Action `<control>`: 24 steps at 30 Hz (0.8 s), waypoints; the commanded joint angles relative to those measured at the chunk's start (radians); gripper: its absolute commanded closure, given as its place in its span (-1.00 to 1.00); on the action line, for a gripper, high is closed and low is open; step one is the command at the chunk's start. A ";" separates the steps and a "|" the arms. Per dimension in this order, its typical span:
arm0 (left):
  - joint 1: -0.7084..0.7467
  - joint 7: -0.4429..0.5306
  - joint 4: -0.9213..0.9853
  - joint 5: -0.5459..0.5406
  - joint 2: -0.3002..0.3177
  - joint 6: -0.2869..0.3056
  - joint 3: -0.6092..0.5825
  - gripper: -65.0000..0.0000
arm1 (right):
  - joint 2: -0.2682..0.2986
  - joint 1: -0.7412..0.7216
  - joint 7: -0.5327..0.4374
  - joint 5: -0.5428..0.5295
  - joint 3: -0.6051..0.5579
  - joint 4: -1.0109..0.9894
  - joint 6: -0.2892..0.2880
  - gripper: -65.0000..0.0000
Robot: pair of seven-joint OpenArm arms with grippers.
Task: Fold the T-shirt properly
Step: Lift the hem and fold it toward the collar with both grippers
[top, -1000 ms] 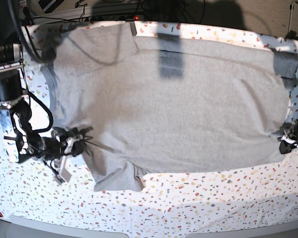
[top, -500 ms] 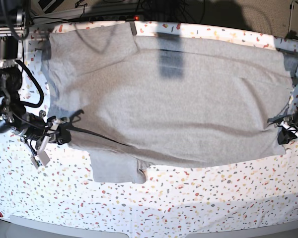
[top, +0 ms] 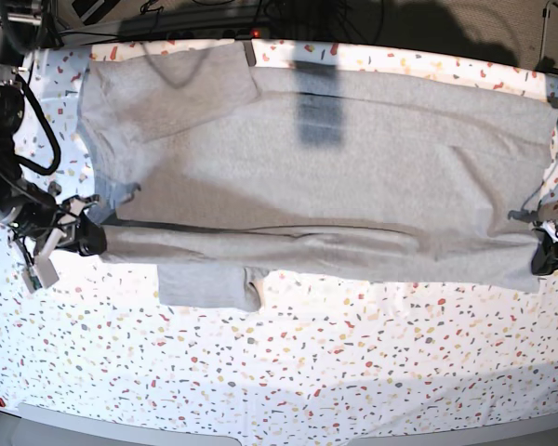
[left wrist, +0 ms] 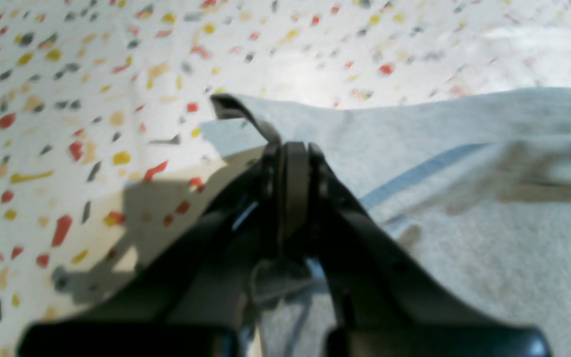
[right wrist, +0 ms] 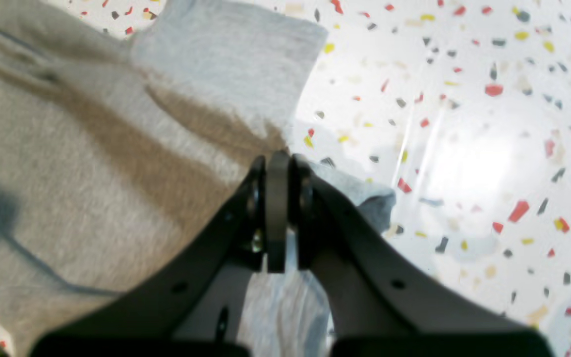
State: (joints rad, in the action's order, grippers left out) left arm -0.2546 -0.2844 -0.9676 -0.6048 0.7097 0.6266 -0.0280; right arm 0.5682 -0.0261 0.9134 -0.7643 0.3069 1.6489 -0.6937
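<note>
The grey T-shirt [top: 325,186] lies spread wide across the speckled table [top: 353,372], its plain side up. Its near edge is lifted into a taut fold running left to right between both grippers. One sleeve [top: 209,283] pokes out flat below that fold. My right gripper [top: 91,238] is at the left end of the base view, shut on the T-shirt [right wrist: 117,163], its jaws [right wrist: 278,161] pinching the cloth beside the sleeve. My left gripper [top: 542,254] is at the right end, shut on the T-shirt [left wrist: 464,258], with a corner of hem sticking out past its tips [left wrist: 288,148].
Cables and dark gear [top: 167,14] crowd the far edge behind the table. A dark shadow band [top: 321,116] falls on the shirt's upper middle. Bare speckled surface [top: 307,372] stretches in front of the shirt to the table's near edge.
Both grippers have moved apart and towards the far side, the right one leftward, the left one rightward. The near edge, slack before, is now stretched into a straight fold.
</note>
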 commanded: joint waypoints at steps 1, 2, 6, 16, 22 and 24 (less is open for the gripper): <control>-0.022 0.018 -0.027 -0.018 0.036 -0.011 0.009 1.00 | 0.022 -0.005 -0.008 -0.033 0.022 0.032 -0.004 1.00; -0.022 0.016 -0.034 -0.018 0.040 -0.011 0.009 1.00 | 0.021 0.007 0.002 -0.036 0.033 0.047 -0.004 1.00; -0.023 -0.002 -0.048 -0.056 0.057 -0.013 0.010 1.00 | 0.022 0.064 0.003 -0.036 0.087 0.101 -0.004 1.00; 0.034 -0.101 -0.050 -0.071 0.061 -0.011 0.137 1.00 | 0.022 0.195 0.030 -0.085 0.177 0.143 -0.004 1.00; 0.142 -0.104 -0.060 -0.081 0.061 -0.008 0.185 1.00 | -0.014 0.223 0.037 -0.085 0.178 0.145 -0.004 1.00; 0.177 -0.104 -0.085 -0.081 0.061 -0.006 0.203 1.00 | -0.029 0.226 0.038 -0.085 0.178 0.145 -0.004 1.00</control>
State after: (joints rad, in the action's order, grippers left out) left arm -0.0597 -0.4198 -1.0370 -0.6724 0.7376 0.6243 0.1608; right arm 0.5182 0.2089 0.9680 -0.8402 0.4728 1.7748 -0.6941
